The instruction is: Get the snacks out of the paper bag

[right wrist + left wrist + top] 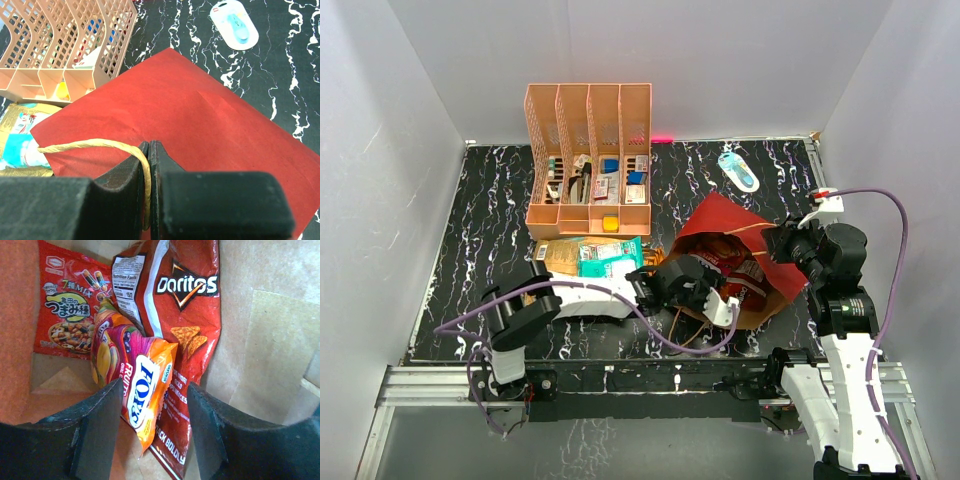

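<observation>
The dark red paper bag (pixel 725 222) lies on its side, mouth toward me. My left gripper (pixel 710 287) reaches into the mouth. In the left wrist view it (pixel 155 425) is open, with its jaws on either side of the lower end of the orange-red candy bag (pixel 135 375) and the red chip bag (pixel 185 315). A flat red packet (pixel 65 305) lies further in on the kraft paper. My right gripper (pixel 149 170) is shut on the bag's thin loop handle (pixel 90 145) above the red outside (pixel 200 115); it also shows in the top view (pixel 783 244). The mustard-gold chip bag (pixel 558 257) and the teal-white packet (pixel 610 257) lie on the table left of the bag.
A peach slotted organiser (pixel 588 160) with small items stands at the back, behind the two loose packets. A light-blue-and-white oval packet (pixel 738 170) lies at the back right. White walls close in the black marbled table (pixel 480 230) on three sides.
</observation>
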Controlling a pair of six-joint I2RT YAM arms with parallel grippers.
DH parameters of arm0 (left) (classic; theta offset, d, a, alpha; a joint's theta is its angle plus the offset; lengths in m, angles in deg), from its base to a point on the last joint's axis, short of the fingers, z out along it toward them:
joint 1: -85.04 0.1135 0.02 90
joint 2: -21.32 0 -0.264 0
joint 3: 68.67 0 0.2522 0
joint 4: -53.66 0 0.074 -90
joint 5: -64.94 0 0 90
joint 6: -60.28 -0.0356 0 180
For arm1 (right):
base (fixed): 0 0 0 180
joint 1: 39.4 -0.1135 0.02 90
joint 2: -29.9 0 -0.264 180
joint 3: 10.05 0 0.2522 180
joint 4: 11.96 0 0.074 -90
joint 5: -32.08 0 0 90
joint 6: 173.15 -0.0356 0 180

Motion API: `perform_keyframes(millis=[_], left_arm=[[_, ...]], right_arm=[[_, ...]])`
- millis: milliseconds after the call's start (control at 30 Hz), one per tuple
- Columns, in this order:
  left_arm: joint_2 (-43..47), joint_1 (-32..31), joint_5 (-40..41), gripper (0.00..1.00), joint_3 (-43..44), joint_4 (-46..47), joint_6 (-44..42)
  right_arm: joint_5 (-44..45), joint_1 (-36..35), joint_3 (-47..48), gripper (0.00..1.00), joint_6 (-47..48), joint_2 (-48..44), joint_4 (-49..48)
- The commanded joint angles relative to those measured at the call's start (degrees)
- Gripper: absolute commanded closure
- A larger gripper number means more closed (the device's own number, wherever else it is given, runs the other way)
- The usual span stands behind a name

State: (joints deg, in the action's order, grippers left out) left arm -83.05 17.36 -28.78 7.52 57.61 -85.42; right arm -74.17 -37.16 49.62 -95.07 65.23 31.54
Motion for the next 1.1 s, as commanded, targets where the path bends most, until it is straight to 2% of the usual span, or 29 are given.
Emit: perform_keyframes(millis=[0,400,567,633,733,900,1067], left_arm=[[-3.3,0.4,1.0,0.48,2.8,2.6,-1.5],[-12.5,0.4,13.2,0.49,3.9,16.9,-5.8],[-17.4,0.4,18.7,0.46,7.6,23.1,-7.8],[-18.4,0.5,19.1,0.51,9.1,23.6,-7.8],[-19.2,0.7,18.8,0.76,10.6,22.9,-7.4],[-16.3,0.6,19.2,1.00,9.6,21.7,-5.0],[-7.1,0.3,16.7,1.00,5.7,15.6,3.7]], right_arm=[[0.3,-0.2,-0.3,0.92,0.7,-0.4,-3.6],[0.2,-0.2,-0.3,0.92,0.7,-0.3,-3.6],[0.0,-0.2,-0.4,0.92,0.7,-0.3,-3.7],[0.0,-0.2,-0.4,0.92,0.7,-0.3,-3.7],[0.1,-0.2,-0.4,0.92,0.7,-0.3,-3.7],[0.2,-0.2,-0.4,0.92,0.7,-0.4,-3.7],[0.4,-0.2,-0.4,0.92,0.6,-0.5,-3.7]])
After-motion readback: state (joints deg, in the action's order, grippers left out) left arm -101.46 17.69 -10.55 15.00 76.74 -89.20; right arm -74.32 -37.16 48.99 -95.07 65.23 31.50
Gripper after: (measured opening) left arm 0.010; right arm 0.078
